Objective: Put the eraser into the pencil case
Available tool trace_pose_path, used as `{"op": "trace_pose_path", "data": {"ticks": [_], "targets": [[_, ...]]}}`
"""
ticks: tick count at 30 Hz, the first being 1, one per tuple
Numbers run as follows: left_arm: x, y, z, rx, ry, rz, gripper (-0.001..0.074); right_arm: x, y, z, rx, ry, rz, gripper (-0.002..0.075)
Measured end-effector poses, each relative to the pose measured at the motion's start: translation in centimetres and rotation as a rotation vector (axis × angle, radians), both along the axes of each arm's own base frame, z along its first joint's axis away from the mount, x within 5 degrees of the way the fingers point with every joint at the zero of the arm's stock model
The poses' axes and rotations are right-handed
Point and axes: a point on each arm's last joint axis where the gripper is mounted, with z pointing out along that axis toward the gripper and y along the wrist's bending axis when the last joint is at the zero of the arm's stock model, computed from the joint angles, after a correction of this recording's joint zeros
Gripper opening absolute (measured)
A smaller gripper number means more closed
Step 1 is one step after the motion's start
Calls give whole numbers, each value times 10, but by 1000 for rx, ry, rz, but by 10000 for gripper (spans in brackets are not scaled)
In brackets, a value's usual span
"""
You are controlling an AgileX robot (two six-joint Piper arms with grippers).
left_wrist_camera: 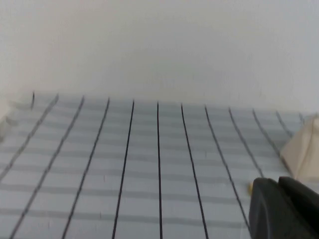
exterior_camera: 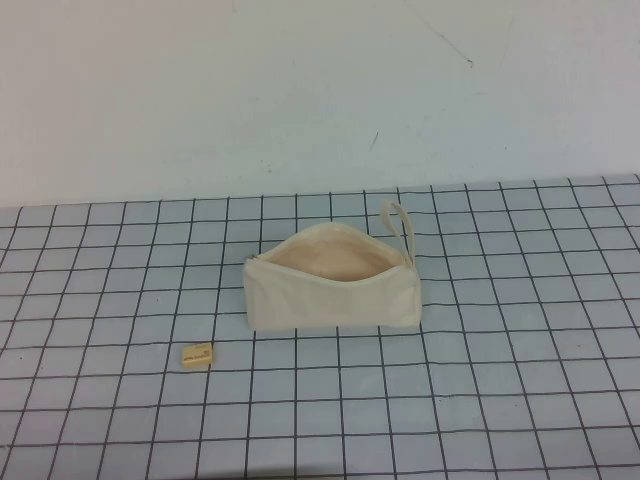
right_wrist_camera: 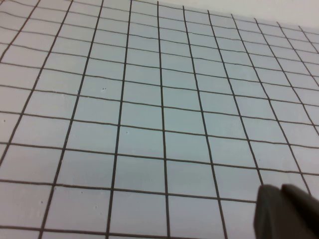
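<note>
Eraser (exterior_camera: 197, 355) lies flat on the gridded surface (exterior_camera: 500, 400), near the pencil case (exterior_camera: 330, 290) and off its front left corner, apart from it. That pouch sits mid-surface with its zip mouth gaping upward and its loop strap at the right end. Neither arm shows in the high view; the left gripper (left_wrist_camera: 284, 209) and right gripper (right_wrist_camera: 289, 211) each appear only as a dark edge in their own wrist views, with the left jaws clenched, though whether the right jaws are released or clenched I cannot tell. Judging by this, the task is at its start: the next move calls for a reach to the eraser, likely by the left arm.
</note>
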Motion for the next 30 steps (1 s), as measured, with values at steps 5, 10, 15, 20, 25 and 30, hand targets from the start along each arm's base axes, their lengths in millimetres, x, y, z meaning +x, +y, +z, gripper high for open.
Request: {"op": "trace_pose_path", "data": {"ticks": [5,10,15,20,25,30], "targets": [[-2,-2,-13,-27,142,-13,-1,0,0,0,0,0,0,-3],[-2,-2,-13,-54,147,-13,-1,0,0,0,0,0,0,-3],[-2,-2,-13,-61,147,-12,-1,0,0,0,0,0,0,-3],[-3,-2,-13,-63,152,-12,-1,0,0,0,0,0,0,-3],[-2,-2,-13,-71,150,-11,-1,0,0,0,0,0,0,-3],[-2,-2,-13,-73,146,-11,-1,0,0,0,0,0,0,-3]]}}
